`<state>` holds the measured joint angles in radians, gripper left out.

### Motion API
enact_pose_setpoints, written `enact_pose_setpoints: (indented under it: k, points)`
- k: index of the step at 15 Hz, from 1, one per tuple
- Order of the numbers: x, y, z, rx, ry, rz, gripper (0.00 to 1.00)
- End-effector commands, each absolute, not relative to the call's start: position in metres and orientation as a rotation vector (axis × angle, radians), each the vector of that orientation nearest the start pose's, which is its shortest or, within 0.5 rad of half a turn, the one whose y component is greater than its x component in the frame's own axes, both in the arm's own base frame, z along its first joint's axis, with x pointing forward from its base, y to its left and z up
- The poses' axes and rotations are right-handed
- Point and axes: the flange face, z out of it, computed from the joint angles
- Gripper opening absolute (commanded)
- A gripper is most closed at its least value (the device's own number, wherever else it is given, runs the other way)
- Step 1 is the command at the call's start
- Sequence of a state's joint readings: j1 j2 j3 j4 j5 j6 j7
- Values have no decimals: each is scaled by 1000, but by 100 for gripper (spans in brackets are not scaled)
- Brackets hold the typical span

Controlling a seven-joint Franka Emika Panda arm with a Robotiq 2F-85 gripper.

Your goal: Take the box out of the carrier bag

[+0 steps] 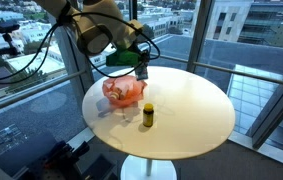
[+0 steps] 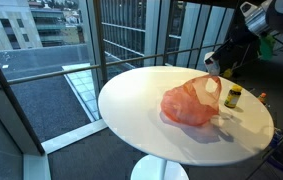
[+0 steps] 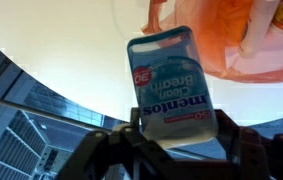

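A blue-and-white Mentos Clean Breath box (image 3: pixel 171 85) is clamped between my gripper's (image 3: pixel 178 135) fingers in the wrist view. It shows as a small blue-and-white box (image 1: pixel 124 58) in an exterior view, held in the air just above the bag. The orange translucent carrier bag (image 1: pixel 123 92) lies crumpled on the round white table (image 1: pixel 196 105). It is also in the other exterior view (image 2: pixel 189 104) and at the top right of the wrist view (image 3: pixel 246 40). My gripper (image 1: pixel 141 68) (image 2: pixel 213 62) hangs over the bag's far side.
A small dark amber bottle with a yellow label and a yellow cap (image 1: pixel 148 114) (image 2: pixel 233 96) stands on the table next to the bag. The table (image 2: pixel 141 110) stands beside floor-to-ceiling windows with a railing. Cables and equipment lie on the floor near the table's base.
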<state>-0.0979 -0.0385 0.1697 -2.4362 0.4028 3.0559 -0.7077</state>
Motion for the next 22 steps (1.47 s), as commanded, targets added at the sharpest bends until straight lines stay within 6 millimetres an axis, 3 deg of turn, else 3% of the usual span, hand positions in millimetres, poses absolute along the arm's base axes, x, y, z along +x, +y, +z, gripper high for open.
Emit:
enact_pose_setpoints:
  k: [1, 5, 8, 18, 22]
  points:
    - [513, -22, 401, -2994, -461, -1128, 47]
    - [511, -55, 394, -3032, -334, -1182, 47]
    - [509, -69, 382, -3052, -270, -1201, 47]
    - [526, -54, 324, -3063, -255, -1114, 47]
    - [529, -51, 317, -3056, -267, -1016, 47]
